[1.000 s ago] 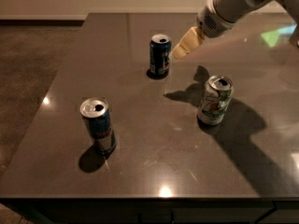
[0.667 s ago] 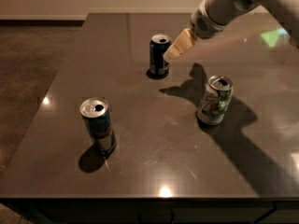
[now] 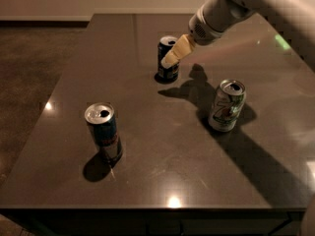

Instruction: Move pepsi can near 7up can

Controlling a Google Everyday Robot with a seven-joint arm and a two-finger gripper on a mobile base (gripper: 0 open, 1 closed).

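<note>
The pepsi can (image 3: pixel 168 73), dark navy with a silver top, stands upright at the back middle of the dark table (image 3: pixel 147 171). The 7up can (image 3: pixel 226 106), pale silver-white with green markings, stands upright to its right and nearer the front, well apart from it. My gripper (image 3: pixel 170 59) reaches in from the upper right on a white arm (image 3: pixel 231 9). Its cream tip lies in front of the upper right side of the pepsi can. I cannot tell whether it touches the can.
A slimmer blue-and-silver can (image 3: pixel 103 132) stands upright at the front left of the table. The table's left edge runs along a brown floor (image 3: pixel 29 68). The arm casts a broad shadow across the table's right half.
My gripper has moved left and down towards the pepsi can and now overlaps its upper right side. None of the cans has moved.
</note>
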